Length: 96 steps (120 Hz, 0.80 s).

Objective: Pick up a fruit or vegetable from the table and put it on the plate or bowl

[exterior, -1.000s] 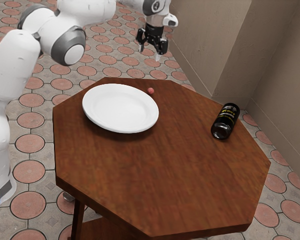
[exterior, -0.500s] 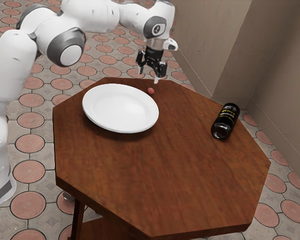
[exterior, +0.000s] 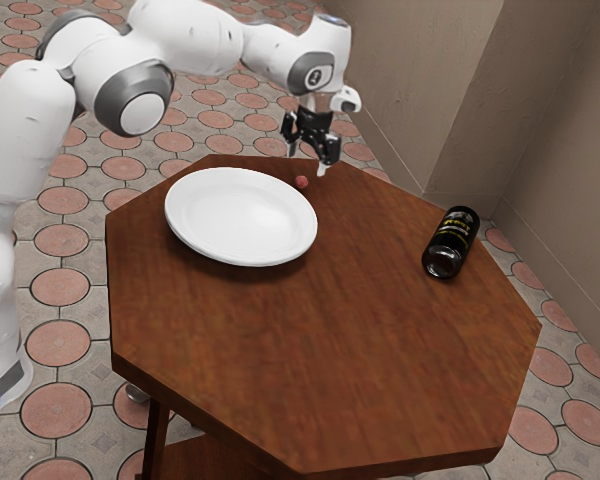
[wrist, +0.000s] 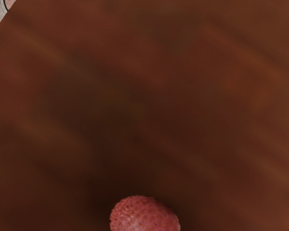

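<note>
Sitting on the bare wood was the berry [exterior: 302, 181], small, red and pebbled, just off the plate [exterior: 240, 215] at its far rim, toward the exterior view's right. It was close to that rim but not touching it, and nothing was crowding it.

In the wrist view the berry [wrist: 144, 214] showed low and near the middle, right under the hand. That was the relation that mattered: the berry lay almost straight below the hand, so the move ahead looked like a short drop rather than a reach.

It looked roundish, with no long axis worth lining up on. By my reading, any closing direction would serve.

The gripper [exterior: 313, 163] hung just above the berry, beyond the plate's far rim, fingers pointing down at the table [exterior: 330, 330]. The fingers stood apart and held nothing, and the berry was not yet between them.

I judged the pick not yet made. What it called for was a careful last descent, because a berry this small could roll off a fingertip. After that came a short carry, since the plate was right alongside.

Well away from the plate, toward the exterior view's right edge of the table, a dark bottle [exterior: 451, 241] lay on its side. It was out of the path and no bother to this move.
</note>
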Tool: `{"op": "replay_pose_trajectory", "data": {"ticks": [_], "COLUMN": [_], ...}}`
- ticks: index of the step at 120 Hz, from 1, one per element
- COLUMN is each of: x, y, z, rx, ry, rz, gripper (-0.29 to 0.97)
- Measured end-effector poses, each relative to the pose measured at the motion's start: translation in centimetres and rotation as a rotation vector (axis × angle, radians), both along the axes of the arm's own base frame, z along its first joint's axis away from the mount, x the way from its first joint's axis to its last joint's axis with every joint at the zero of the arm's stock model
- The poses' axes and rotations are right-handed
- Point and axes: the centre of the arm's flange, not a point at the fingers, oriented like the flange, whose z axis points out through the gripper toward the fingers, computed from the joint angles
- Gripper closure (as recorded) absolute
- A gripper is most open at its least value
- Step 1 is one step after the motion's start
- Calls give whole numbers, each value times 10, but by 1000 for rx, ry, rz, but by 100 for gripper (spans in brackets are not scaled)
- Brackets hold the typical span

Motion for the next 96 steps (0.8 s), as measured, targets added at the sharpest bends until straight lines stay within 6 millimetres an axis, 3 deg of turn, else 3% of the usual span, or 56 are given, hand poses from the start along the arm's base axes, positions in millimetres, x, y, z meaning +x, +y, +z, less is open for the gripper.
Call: {"op": "replay_pose_trajectory", "data": {"ticks": [62,96], "x": [-5,-1], "y": [-5,-5], "z": [-24,-27], "rx": [-12,-1], "ry": [26,13], "rz": [0,-3], "gripper": [0,0]}}
